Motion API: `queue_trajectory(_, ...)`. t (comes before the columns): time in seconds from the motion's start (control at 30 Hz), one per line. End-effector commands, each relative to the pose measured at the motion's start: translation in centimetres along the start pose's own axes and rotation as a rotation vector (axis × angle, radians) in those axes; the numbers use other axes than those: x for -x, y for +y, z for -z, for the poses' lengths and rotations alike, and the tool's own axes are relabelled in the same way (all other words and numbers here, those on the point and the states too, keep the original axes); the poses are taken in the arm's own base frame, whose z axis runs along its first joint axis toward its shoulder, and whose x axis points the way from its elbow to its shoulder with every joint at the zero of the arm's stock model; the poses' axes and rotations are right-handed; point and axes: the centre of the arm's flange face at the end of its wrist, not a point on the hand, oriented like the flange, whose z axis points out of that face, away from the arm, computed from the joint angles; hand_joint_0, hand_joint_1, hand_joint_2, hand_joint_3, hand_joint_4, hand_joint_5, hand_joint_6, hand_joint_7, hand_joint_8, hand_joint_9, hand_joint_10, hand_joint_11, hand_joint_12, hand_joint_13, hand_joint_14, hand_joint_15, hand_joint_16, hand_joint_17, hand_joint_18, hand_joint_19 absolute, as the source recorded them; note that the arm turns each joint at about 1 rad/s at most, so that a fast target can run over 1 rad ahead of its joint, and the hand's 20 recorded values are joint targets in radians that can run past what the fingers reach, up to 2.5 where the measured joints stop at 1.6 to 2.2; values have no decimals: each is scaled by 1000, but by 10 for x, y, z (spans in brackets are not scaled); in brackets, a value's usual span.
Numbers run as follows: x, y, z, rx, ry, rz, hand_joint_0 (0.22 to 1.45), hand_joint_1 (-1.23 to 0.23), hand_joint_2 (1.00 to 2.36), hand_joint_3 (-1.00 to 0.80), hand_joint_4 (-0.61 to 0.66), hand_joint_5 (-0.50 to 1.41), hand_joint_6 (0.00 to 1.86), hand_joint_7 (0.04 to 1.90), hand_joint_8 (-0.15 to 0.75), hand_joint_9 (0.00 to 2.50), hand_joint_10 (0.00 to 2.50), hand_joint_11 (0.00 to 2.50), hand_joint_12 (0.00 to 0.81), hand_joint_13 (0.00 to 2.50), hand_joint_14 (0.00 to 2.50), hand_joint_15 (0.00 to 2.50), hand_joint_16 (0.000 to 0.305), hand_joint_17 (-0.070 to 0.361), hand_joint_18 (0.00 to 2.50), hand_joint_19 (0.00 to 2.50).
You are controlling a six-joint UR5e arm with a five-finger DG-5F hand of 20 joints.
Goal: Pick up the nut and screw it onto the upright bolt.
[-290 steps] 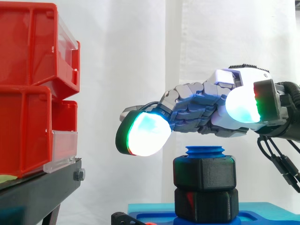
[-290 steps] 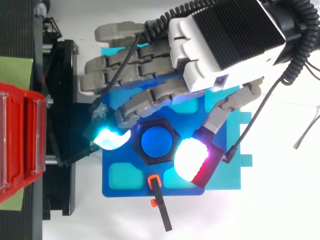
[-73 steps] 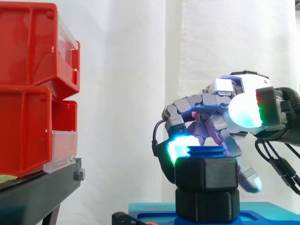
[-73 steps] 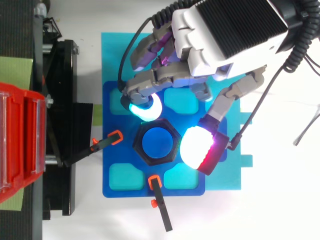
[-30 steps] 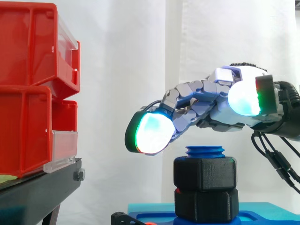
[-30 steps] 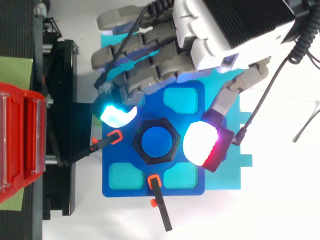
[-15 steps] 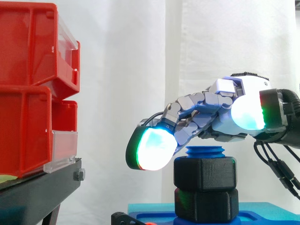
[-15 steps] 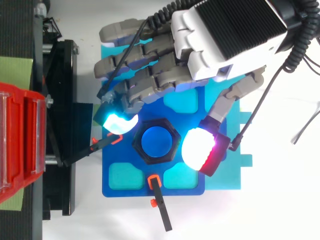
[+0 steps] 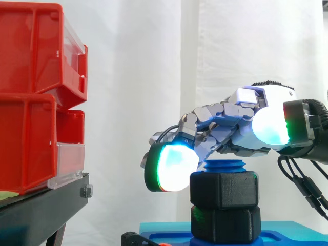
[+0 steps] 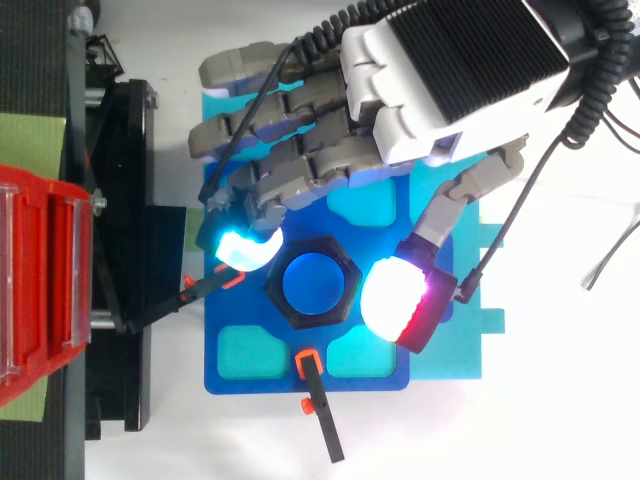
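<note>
Now that the hand [image 9: 251,120] has sunk lower than a second ago, its lit fingers [image 9: 174,166] sit mostly higher than the black nut [image 9: 224,189]. The nut is already threaded on the blue bolt [image 9: 224,165] above a second nut [image 9: 224,223]. To me that looks like lining up another turn. The fingers are loosely spread, one pad at the nut's left and the thumb [image 10: 395,300] at its right, gripping nothing. Whether they touch it is unclear.

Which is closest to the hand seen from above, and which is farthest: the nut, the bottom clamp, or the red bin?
Measured from the hand in the top view:
1. Nut: right by the hand, at the middle.
2. Bottom clamp: just below the nut, toward the lower edge.
3. Red bin: far off at the left edge.
</note>
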Motion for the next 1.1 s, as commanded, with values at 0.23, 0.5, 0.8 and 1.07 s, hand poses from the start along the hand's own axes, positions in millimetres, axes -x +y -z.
queue_trajectory(0.23,1,-2,2,-1,-5,4,473,-238,1000,-500,230,-49,505,1076,283,883,0,0,343,437,0,0,45,102,37,0)
queue_trajectory(0.5,3,-3,3,-2,-7,5,488,-247,1000,-500,179,2,504,1299,291,1079,0,12,328,558,0,0,43,97,157,0)
queue_trajectory(0.8,4,-7,5,-2,-13,10,499,-257,1000,-500,136,41,501,1431,291,1268,2,67,313,681,0,11,40,91,280,34)
queue_trajectory(1.07,7,-8,7,0,-14,13,507,-258,1000,-500,99,78,504,1469,249,1527,3,115,269,827,0,14,34,77,487,88)
